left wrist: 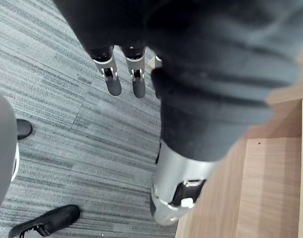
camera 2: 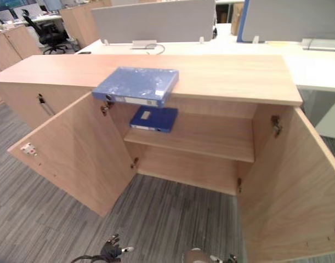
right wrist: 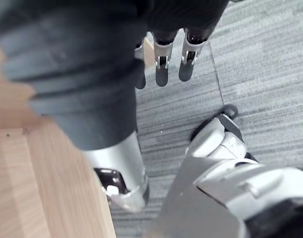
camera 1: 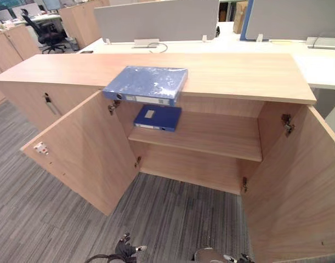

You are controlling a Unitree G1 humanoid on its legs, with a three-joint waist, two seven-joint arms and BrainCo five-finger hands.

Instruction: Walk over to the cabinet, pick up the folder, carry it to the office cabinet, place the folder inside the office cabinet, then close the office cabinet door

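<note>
Loosely, left hand (left wrist: 113,79) and right hand (right wrist: 161,69) hang straight-fingered over carpet (left wrist: 52,109).

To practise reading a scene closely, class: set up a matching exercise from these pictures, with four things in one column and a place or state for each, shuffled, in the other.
1. lighter blue folder
2. darker blue folder
3. left cabinet door
4. office chair

A. lying on the shelf inside
B. swung open
C. far back at the left
D. on the cabinet top, overhanging its front edge

Pairs: 1-D, 2-A, 3-B, 4-C.
</note>
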